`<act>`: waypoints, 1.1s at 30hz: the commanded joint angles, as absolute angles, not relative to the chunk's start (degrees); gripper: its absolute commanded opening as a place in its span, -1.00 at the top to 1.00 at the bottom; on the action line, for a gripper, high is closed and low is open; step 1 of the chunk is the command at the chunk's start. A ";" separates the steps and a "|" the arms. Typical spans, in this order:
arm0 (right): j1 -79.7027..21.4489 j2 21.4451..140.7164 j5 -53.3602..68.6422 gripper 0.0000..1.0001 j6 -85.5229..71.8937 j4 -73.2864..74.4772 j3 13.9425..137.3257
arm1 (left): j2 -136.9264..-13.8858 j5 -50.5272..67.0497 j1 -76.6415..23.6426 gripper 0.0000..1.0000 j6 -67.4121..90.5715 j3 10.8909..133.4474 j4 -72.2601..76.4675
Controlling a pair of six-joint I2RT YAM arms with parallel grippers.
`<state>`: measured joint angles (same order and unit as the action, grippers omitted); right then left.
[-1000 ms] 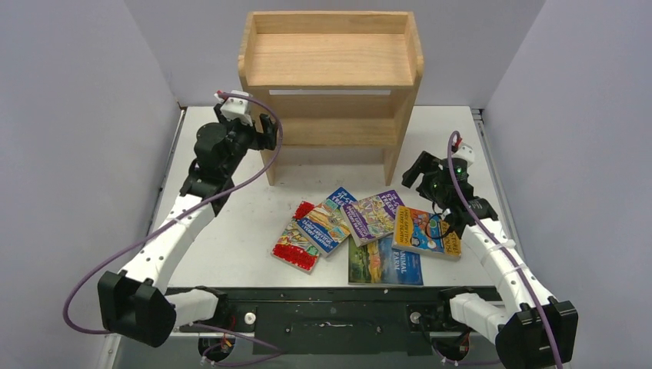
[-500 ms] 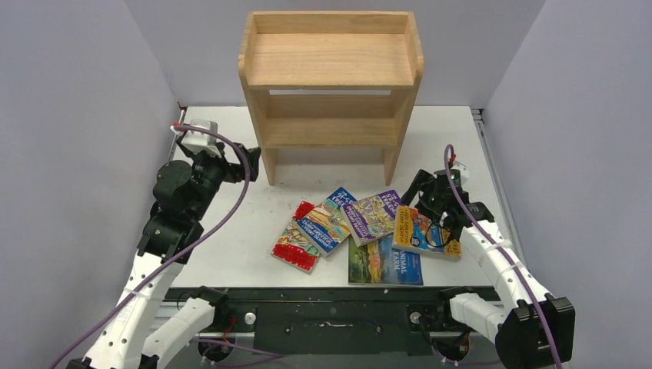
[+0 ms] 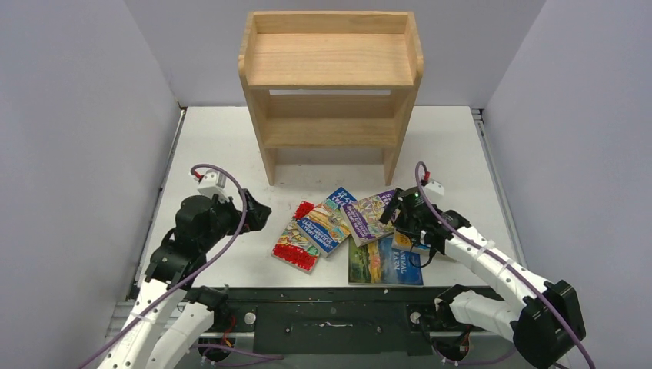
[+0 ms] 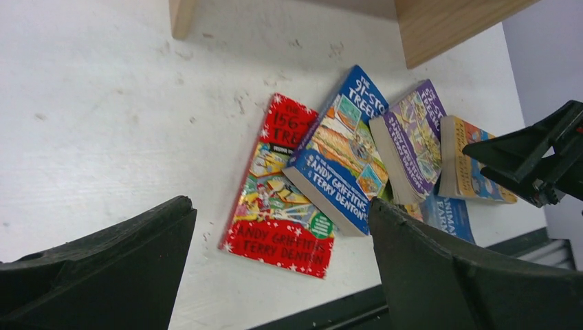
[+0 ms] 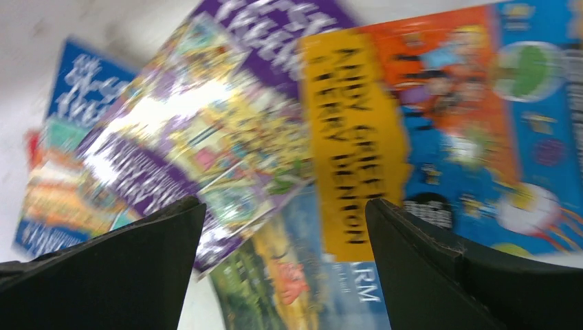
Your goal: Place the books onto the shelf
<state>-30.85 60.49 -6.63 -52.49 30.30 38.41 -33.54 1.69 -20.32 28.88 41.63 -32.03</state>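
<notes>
None of the five books is on the wooden shelf (image 3: 330, 58) yet; its rimmed top and inner board look bare. All five lie in a fanned heap on the white table (image 3: 223, 146), in front of the shelf and nearer its right leg. The red-bordered book (image 3: 296, 244) is furthest from that leg, with the blue book (image 3: 329, 219) lapped over its edge. The purple book (image 3: 371, 215) comes next, then the yellow-orange book (image 5: 440, 130), and Animal Farm (image 3: 384, 263) sits underneath those two on the side away from the shelf. The right gripper (image 5: 285, 206) hovers low over the seam between the purple and yellow-orange covers, fingers spread wide and holding nothing. The left gripper (image 4: 280, 208) hangs further from the shelf, off to the heap's left, also spread wide and empty, aimed at the red-bordered and blue books. The main risk is the overlap. A descent onto that seam could pinch two covers at once, or drag Animal Farm along underneath. These paperbacks lie flat, so the fingers may skid off an edge, or catch only the top cover so that the book flops open. With both arms near one heap, a reach by each together could bring them into contact.
</notes>
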 commanded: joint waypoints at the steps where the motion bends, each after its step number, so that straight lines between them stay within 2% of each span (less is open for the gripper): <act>1: -29.35 59.94 -27.61 -0.79 -62.00 42.86 42.96 | -34.91 6.54 -21.53 -0.93 35.71 41.25 -33.18; 4: -23.62 59.37 -29.32 -0.80 -58.62 40.24 42.36 | -36.77 8.17 -22.79 -0.93 34.40 42.01 -33.44; 10: 6.50 65.02 -10.74 -0.79 -47.73 26.48 39.75 | -42.12 10.12 -25.61 -0.93 30.97 45.35 -33.31; 15: 15.93 71.00 -5.83 -0.80 -44.33 22.29 39.55 | -45.05 9.63 -28.54 -0.93 29.42 46.67 -31.57; 18: 20.31 76.16 3.17 -0.80 -39.60 18.58 39.24 | -48.47 10.35 -30.29 -0.93 27.71 48.32 -31.25; 24: 19.14 81.73 18.41 -0.80 -34.21 12.40 38.63 | -51.52 10.34 -32.69 -0.93 26.97 48.97 -28.47; 27: 14.32 81.60 21.72 -0.80 -33.56 10.29 38.28 | -52.03 11.20 -32.86 -0.93 26.68 49.15 -27.28; 33: 5.68 86.53 36.85 -0.80 -32.94 4.93 40.39 | -54.32 13.75 -33.05 -0.93 25.74 49.91 -26.66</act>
